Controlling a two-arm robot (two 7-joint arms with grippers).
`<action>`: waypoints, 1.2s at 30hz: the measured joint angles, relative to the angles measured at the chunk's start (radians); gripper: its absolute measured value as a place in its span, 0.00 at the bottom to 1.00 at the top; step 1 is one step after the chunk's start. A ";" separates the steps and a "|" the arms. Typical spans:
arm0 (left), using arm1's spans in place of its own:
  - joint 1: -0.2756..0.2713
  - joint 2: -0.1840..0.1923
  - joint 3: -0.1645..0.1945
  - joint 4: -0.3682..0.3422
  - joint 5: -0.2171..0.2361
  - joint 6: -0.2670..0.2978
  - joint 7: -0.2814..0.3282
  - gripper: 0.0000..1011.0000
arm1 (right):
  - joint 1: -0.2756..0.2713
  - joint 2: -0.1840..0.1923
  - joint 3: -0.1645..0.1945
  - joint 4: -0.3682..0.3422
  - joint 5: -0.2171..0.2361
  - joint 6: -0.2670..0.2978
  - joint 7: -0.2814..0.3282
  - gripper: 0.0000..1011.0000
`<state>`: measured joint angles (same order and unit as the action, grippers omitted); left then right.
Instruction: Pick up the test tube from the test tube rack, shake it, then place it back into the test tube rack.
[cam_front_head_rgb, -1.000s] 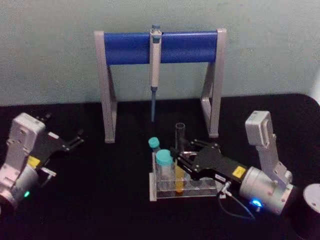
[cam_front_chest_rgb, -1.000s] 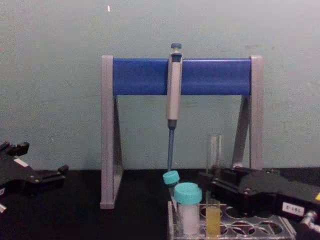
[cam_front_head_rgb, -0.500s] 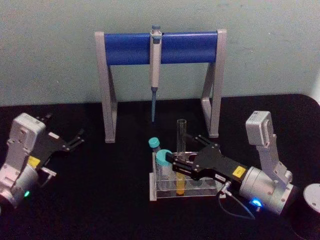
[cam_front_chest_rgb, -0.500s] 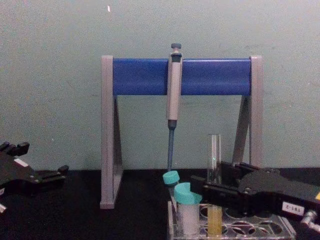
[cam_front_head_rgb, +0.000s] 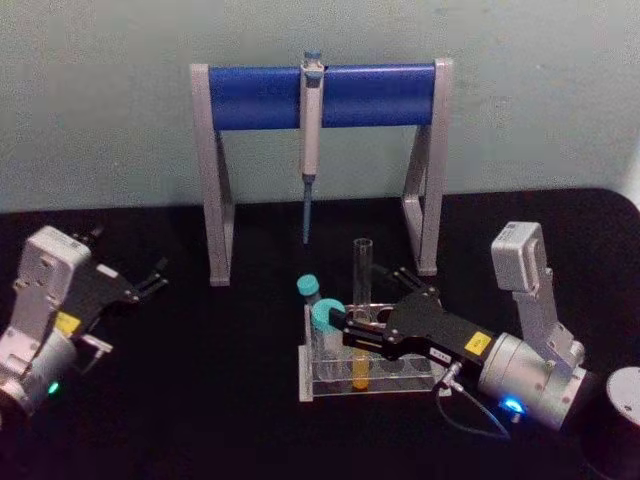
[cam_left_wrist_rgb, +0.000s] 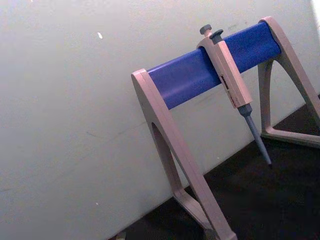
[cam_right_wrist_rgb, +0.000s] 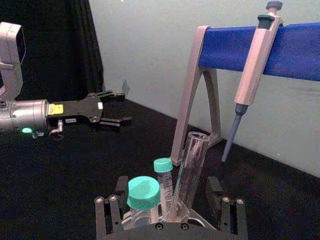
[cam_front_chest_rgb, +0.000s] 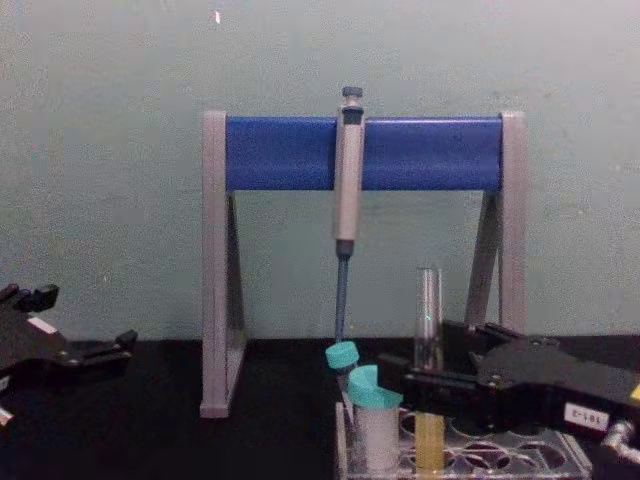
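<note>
Black table (cam_front_head_rgb: 200, 400) bears test tube rack (cam_front_head_rgb: 330, 388) holding yellow-filled test tube (cam_front_head_rgb: 360, 300).

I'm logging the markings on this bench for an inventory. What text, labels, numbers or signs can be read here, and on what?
No text here is legible.
Yellow sticker and white label strip on the right pincer: too blurred to read.
Yellow sticker on the left pincer: too blurred to read.
Small dark label on the grey pipette: too small to read.
Tall clear glass test tube and low clear plastic test tube rack: no markings visible.
</note>
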<state>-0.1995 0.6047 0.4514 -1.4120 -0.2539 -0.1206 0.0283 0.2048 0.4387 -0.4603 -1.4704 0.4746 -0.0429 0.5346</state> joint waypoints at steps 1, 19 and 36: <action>0.000 0.000 0.000 0.000 0.000 0.000 0.000 0.99 | 0.000 0.000 0.000 0.000 0.000 0.000 0.000 0.99; 0.000 0.000 0.000 0.000 0.000 0.000 0.000 0.99 | -0.098 0.018 0.133 -0.185 -0.043 -0.092 -0.148 0.99; 0.000 0.000 0.000 0.000 0.000 0.000 0.000 0.99 | -0.237 -0.050 0.265 -0.181 -0.219 -0.049 -0.455 0.99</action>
<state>-0.1995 0.6047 0.4514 -1.4120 -0.2539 -0.1205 0.0283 -0.0326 0.3884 -0.1952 -1.6512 0.2555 -0.0923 0.0791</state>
